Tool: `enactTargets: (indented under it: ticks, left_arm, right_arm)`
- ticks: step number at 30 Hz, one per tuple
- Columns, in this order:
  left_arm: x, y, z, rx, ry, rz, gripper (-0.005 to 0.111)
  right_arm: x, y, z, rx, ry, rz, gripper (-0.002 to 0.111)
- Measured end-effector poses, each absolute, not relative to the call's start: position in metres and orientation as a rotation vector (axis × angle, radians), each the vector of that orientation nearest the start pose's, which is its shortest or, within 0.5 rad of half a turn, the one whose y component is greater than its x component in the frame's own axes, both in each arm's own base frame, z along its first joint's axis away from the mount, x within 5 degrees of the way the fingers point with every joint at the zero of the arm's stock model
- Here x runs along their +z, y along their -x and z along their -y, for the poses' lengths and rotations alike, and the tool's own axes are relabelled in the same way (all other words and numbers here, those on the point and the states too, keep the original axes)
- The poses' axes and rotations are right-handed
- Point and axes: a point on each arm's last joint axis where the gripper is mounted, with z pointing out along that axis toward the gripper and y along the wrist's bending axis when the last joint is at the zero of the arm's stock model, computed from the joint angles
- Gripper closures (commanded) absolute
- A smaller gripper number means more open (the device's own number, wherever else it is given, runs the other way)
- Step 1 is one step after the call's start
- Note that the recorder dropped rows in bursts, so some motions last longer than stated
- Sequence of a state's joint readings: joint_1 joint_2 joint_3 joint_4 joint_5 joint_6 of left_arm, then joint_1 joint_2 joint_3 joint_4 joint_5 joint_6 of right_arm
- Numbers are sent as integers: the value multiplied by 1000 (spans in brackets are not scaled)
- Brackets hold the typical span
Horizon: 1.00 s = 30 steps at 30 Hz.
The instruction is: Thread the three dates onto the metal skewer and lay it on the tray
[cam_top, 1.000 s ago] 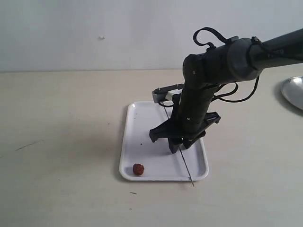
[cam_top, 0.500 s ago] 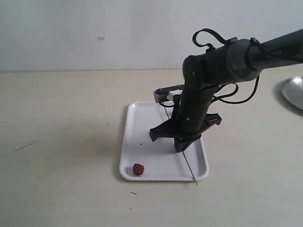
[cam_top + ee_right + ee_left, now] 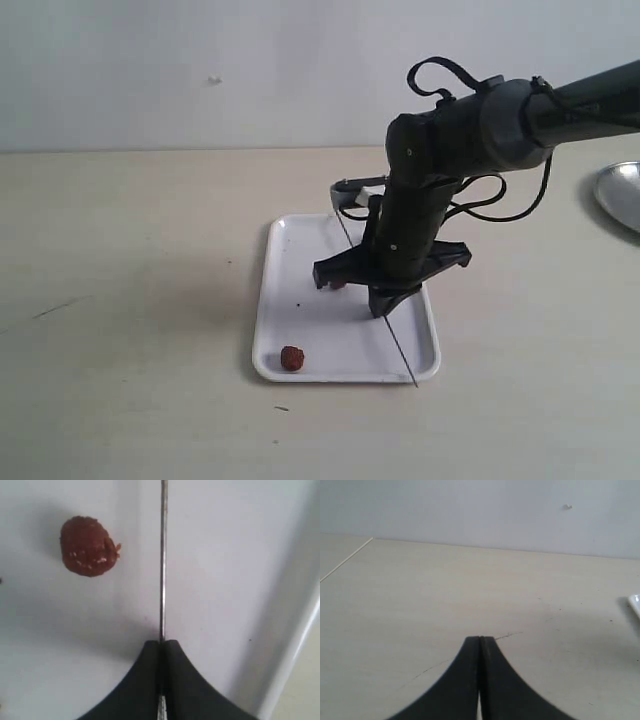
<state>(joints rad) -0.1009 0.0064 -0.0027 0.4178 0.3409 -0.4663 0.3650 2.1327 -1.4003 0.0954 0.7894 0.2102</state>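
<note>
- My right tool (image 3: 161,645) is pinching the metal skewer (image 3: 162,555), jaws pressed together on it, over the tray (image 3: 285,260).
- My left tool (image 3: 480,647) is hovering pressed together, empty, above the counter (image 3: 420,605).
- Nothing is showing as threaded: one date (image 3: 89,545) is lying loose beside the skewer, another date (image 3: 291,357) by the tray's corner. I judge all the threading is still waiting.

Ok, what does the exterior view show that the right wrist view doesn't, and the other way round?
Only the exterior view: the whole tray, the skewer poking its tip past the tray's near rim, the dark arm, and a silvery dish at the right edge.
Only the right wrist view: the claw up close, closed on the skewer, with a date lying beside the rod and apart from it.
Both: tray, skewer, claw and a date on the tray. I cannot tell if it is the same date.
</note>
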Motion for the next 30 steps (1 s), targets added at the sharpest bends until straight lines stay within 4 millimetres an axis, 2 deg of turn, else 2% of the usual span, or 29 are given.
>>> enactTargets:
  ticks: [6, 12, 20, 30]
  left_arm:
    - [186, -55, -7, 0, 69, -1797, 107]
    - [186, -55, -7, 0, 69, -1797, 107]
    - [186, -55, -7, 0, 69, -1797, 107]
    - [186, -55, -7, 0, 69, -1797, 107]
  right_arm:
    - [153, -378, -151, 197, 128, -2952, 108]
    - [215, -364, -141, 149, 200, -2853, 108]
    - [302, -321, -114, 15, 287, -2753, 108]
    - [374, -259, -87, -22, 351, -2641, 108]
